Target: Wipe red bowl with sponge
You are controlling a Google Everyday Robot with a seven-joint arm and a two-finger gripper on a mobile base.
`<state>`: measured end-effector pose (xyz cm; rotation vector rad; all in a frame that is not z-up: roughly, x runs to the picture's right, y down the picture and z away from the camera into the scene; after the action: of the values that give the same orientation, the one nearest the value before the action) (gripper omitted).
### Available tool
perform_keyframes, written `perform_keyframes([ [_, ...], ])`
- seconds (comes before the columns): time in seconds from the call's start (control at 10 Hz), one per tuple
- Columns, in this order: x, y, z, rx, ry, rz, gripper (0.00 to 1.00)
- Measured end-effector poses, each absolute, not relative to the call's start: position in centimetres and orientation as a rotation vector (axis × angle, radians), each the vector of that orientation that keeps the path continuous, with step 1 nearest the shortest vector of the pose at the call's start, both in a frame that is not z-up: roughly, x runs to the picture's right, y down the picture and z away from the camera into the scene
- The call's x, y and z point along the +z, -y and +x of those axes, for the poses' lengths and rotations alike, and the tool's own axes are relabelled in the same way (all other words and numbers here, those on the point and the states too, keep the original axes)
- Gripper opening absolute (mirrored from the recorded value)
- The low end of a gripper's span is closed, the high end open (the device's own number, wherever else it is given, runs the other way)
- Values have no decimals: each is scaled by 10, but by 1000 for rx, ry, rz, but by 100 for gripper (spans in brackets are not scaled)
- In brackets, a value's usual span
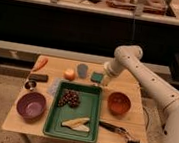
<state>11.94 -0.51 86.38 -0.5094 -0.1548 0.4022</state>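
Note:
The red bowl (119, 103) stands on the right side of the wooden table (130, 127), right of the green tray. The teal sponge (97, 77) hangs above the back of the table, between a grey cup and the arm's wrist. My gripper (104, 80) hangs at the sponge's right edge, behind and to the left of the red bowl. It is shut, and it holds the sponge. The white arm reaches in from the right.
A green tray (55, 124) in the middle holds grapes (69, 99) and a banana (76, 123). A purple bowl (31, 105) sits front left. A grey cup (82, 70), orange (70, 74), carrot (40, 63) and black bar (38, 77) lie at the back left. A dark utensil (117, 129) lies front right.

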Motion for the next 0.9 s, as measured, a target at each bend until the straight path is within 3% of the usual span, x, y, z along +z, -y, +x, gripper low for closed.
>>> perform_keyframes([
  [0.4,856,11,158,476,99,-479,0],
  [0.6,844,10,217,524,44,-454,0],
  [0.9,827,-19,276,558,1,-461,0],
])
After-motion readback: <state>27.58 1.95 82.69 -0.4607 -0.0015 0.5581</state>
